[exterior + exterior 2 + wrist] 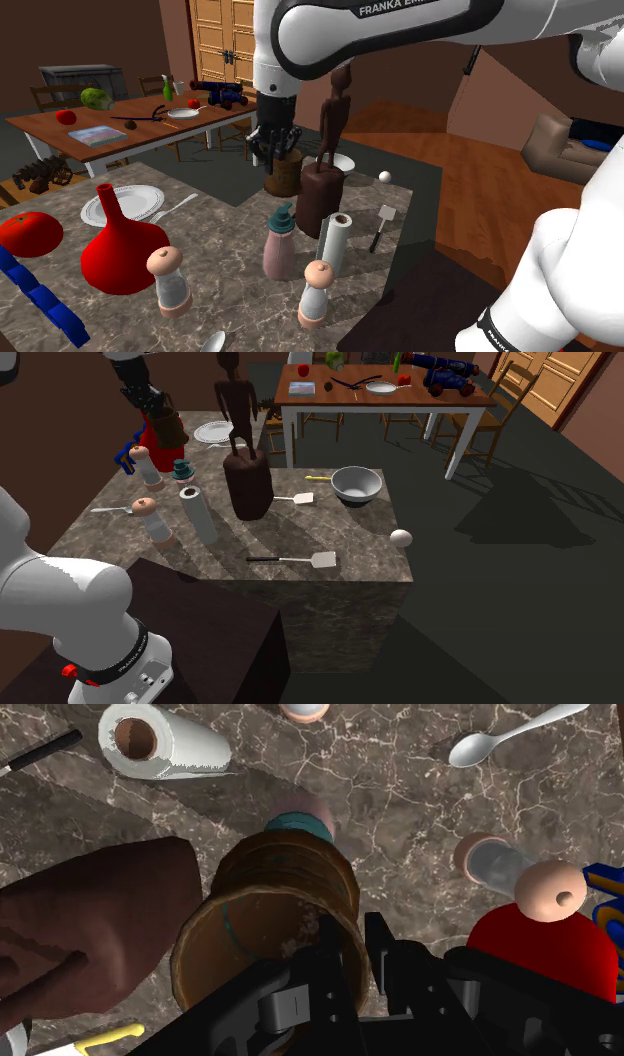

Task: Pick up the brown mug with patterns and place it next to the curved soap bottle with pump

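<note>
Red vase (122, 255) and a shaker (170, 280) crowd the shoulder view's left of the marble table (230, 240), so free room on that side of the curved soap bottle (280, 243) looks tight. Directly above that bottle hangs the brown mug (283, 177), off the table. The gripper (275, 148) pinches its wall, one of the fingers (332, 964) inside and one outside, a narrow hold suited to carrying it upright. Further right, the dark statue (325, 190) and paper roll (335, 240) likely limit where it can descend.
</note>
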Robot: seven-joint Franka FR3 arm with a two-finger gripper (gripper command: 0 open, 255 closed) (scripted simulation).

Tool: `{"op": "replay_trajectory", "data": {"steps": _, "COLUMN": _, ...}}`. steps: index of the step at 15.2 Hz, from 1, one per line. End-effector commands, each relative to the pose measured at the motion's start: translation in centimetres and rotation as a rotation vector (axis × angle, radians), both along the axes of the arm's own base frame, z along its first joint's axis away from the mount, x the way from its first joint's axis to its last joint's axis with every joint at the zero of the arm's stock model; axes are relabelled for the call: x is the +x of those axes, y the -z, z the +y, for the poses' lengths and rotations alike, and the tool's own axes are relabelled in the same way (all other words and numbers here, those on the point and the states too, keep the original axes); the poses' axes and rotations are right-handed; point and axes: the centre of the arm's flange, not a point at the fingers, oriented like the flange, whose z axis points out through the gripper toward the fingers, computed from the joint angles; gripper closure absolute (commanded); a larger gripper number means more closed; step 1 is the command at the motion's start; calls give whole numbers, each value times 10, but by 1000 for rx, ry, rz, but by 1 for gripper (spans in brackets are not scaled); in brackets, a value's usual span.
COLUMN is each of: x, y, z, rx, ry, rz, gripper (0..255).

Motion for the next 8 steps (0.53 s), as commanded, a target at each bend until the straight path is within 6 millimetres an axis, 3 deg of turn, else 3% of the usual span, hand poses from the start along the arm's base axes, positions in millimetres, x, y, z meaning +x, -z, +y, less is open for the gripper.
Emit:
{"op": "replay_trajectory", "data": {"steps": 1, "x": 0, "y": -1, "z": 25, "rx": 1, "ry": 1, "rz": 0, "gripper": 255}}
{"op": "replay_trajectory", "data": {"steps": 8, "x": 3, "y": -1, "z": 118, "rx": 1, "ry": 1, "rz": 0, "gripper": 255}}
